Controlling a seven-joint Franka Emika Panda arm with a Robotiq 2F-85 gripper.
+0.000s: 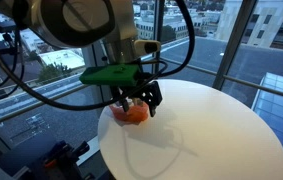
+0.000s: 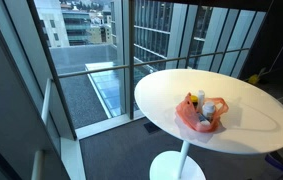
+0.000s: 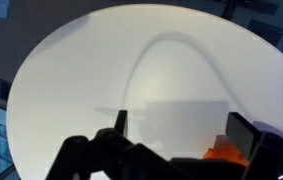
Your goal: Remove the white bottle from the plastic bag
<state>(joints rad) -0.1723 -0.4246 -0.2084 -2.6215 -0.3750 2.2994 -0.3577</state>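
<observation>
Round white desk (image 2: 251, 125), beside windows.
Orange plastic bag (image 2: 202, 117): on the desk, near its edge; also in an exterior view (image 1: 132, 115).
White bottle (image 2: 210, 108): upright inside the bag, among other items.
Gripper (image 3: 181, 135): fingers (image 3: 122, 124) spread wide, holding nothing; off to one side of the bag in an exterior view (image 1: 141, 101).

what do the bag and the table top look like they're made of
Bag: thin orange-red plastic film, likely; it sags crumpled around its contents. Table top: smooth matte white, perhaps laminate or painted; shadows show, no clear reflections.
</observation>
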